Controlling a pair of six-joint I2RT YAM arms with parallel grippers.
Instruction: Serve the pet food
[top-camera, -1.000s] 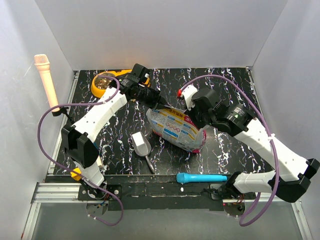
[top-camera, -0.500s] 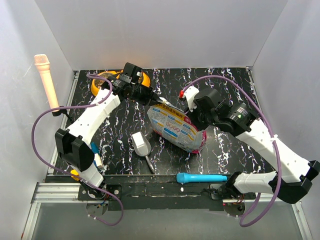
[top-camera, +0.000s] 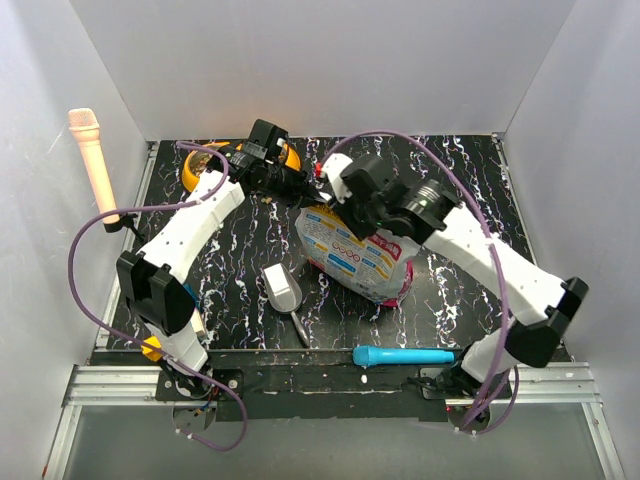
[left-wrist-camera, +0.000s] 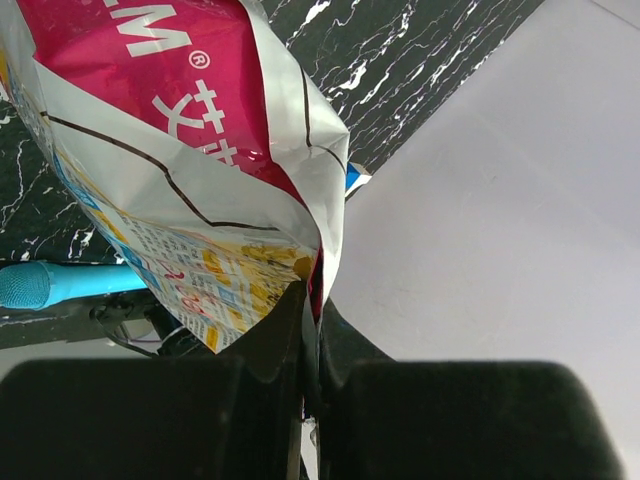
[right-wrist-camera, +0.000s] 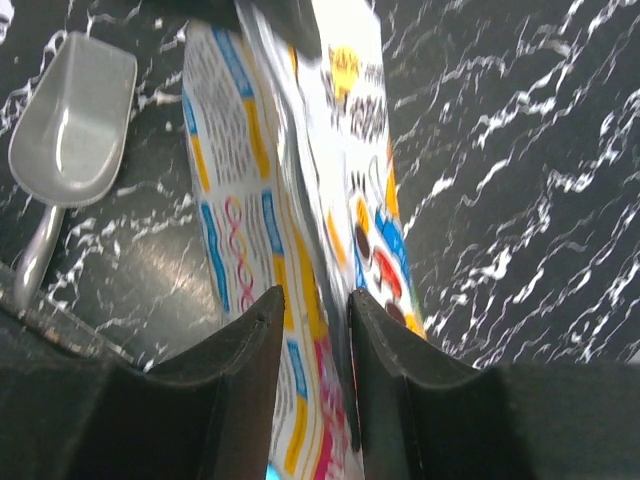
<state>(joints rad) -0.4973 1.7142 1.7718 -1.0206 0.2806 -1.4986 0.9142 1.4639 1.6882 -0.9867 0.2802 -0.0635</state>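
Left fingers (left-wrist-camera: 285, 335) are clenched on the pouch (top-camera: 355, 258) corner, likely to steady it. Right fingers (right-wrist-camera: 250, 345) straddle its edge, and I cannot tell whether they grip.

Silvery pet food pouch (top-camera: 355, 258) w/ blue-yellow-magenta print, mid-table, standing upright, top edge held up; kibble inside not visible.

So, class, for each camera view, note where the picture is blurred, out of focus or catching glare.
Top view: mostly sharp and evenly lit, but the moving right arm is blurred. Left wrist view: the pouch is sharp, with a little shine on its magenta part; the dark fingers in front are out of focus. Right wrist view: the pouch is smeared with blur, while the scoop looks clearer.
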